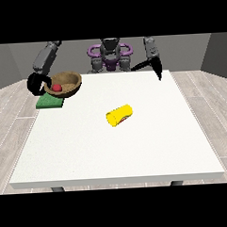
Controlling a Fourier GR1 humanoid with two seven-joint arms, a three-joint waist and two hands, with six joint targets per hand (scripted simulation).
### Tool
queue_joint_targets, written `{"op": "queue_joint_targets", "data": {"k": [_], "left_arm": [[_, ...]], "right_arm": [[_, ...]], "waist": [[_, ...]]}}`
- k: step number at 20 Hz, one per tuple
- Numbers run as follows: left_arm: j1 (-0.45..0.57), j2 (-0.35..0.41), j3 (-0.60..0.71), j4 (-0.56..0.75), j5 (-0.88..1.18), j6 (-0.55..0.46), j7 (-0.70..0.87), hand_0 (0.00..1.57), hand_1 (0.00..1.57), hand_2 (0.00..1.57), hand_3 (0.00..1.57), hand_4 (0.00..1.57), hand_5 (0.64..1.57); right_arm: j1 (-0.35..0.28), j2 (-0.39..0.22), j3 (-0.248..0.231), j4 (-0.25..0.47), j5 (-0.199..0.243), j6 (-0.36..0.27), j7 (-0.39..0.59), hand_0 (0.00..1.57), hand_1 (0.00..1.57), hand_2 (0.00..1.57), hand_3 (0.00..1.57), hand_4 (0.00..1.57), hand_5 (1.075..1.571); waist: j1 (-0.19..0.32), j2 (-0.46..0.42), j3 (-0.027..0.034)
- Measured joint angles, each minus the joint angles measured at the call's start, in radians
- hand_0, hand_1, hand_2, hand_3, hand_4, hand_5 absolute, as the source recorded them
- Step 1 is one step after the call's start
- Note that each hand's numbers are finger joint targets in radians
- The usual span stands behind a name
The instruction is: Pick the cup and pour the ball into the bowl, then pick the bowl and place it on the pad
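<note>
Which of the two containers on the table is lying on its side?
The yellow cup, near the table's middle, lies tipped over. The brown bowl, at the view's upper left held tilted by the green pad, holds the red ball.

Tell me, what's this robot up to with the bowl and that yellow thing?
The hand at the view's left is at the wooden bowl, which has the red ball inside and sits tilted over the green pad at the table corner. The yellow cup lies on its side mid-table, nothing touching it. The hand at the view's right hangs free.
</note>
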Motion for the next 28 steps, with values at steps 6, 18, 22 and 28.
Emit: {"op": "queue_joint_targets", "data": {"k": [6, 18, 22, 28], "left_arm": [[-0.023, -0.029, -0.028, -0.044, -0.045, 0.070, -0.035, 0.00, 0.00, 0.00, 0.00, 0.00, 1.564], [-0.003, -0.015, -0.070, -0.276, -0.075, 0.076, 0.032, 0.00, 0.00, 0.00, 0.00, 0.00, 1.564], [0.018, -0.012, -0.074, -0.311, -0.077, 0.073, 0.050, 0.00, 0.00, 0.00, 0.00, 0.00, 1.564], [0.041, -0.013, -0.078, -0.346, -0.061, 0.053, 0.089, 0.00, 0.00, 0.00, 0.00, 0.00, 1.566]], "right_arm": [[0.021, -0.071, -0.038, 0.027, -0.024, 0.098, -0.090, 1.57, 1.57, 1.57, 1.34, 1.01, 1.567], [0.012, -0.232, -0.066, 0.116, 0.011, 0.164, -0.248, 1.57, 1.57, 1.57, 0.20, 1.04, 1.570], [0.004, -0.254, -0.067, 0.137, 0.014, 0.183, -0.249, 1.57, 1.57, 1.57, 0.00, 0.91, 1.568], [-0.014, -0.269, -0.089, 0.178, -0.014, 0.211, -0.194, 1.57, 1.57, 1.57, 0.49, 0.74, 1.570]], "waist": [[-0.014, 0.118, 0.0010], [0.001, 0.262, 0.0019], [-0.009, 0.258, 0.0015], [-0.017, 0.219, 0.0010]]}}
